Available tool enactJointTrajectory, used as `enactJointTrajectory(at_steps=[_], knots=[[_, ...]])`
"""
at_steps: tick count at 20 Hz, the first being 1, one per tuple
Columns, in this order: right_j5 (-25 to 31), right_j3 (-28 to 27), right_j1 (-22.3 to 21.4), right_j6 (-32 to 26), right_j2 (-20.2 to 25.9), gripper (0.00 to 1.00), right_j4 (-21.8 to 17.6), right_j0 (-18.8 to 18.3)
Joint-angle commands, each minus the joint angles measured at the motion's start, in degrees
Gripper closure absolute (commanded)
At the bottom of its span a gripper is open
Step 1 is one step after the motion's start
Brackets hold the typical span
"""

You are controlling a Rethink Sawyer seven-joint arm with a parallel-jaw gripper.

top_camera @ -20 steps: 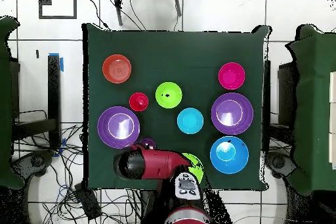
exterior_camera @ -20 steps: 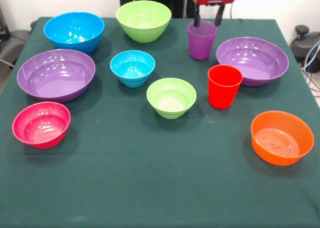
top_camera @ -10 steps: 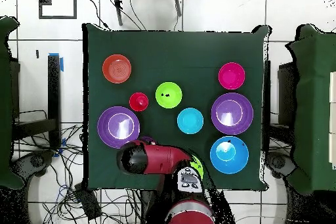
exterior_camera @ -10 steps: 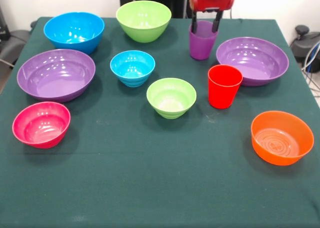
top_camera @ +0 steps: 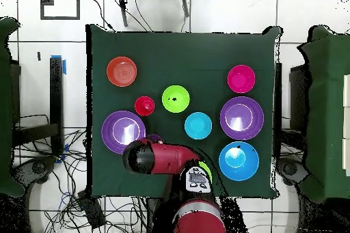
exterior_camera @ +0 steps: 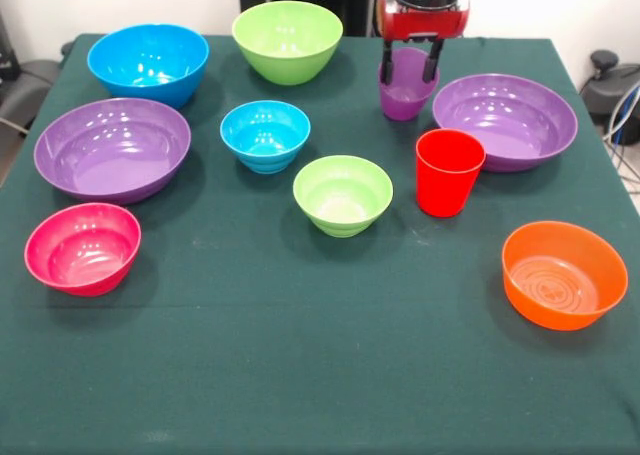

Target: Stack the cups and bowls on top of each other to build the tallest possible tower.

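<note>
Gripper [exterior_camera: 410,67] at the purple cup [exterior_camera: 404,97] (far side), fingers inside its rim, grasp uncertain.

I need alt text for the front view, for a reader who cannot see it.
The robot's red and black hand has its fingertips inside a translucent purple plastic cup at the far side of a green-clothed table. A solid red plastic cup and eight glossy plastic bowls stand separately around it; nothing is stacked.

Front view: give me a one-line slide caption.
Gripper lowered over the purple cup, jaws inside its rim, red cup and bowls unstacked on the table.
</note>
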Motion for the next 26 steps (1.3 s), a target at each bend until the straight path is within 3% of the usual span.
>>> enactJointTrajectory(at_steps=[1, 12, 18, 26], knots=[[3.14, -4.27, 2.44, 4.95, 1.69, 0.0, -1.99, -0.66], [2.59, -2.81, 2.73, 1.27, -0.2, 0.0, -7.8, -3.76], [0.12, -2.05, 3.79, 2.22, 0.48, 0.0, -10.66, -5.45], [-2.92, -0.56, 5.48, 4.84, 3.19, 0.0, -11.58, -7.04]])
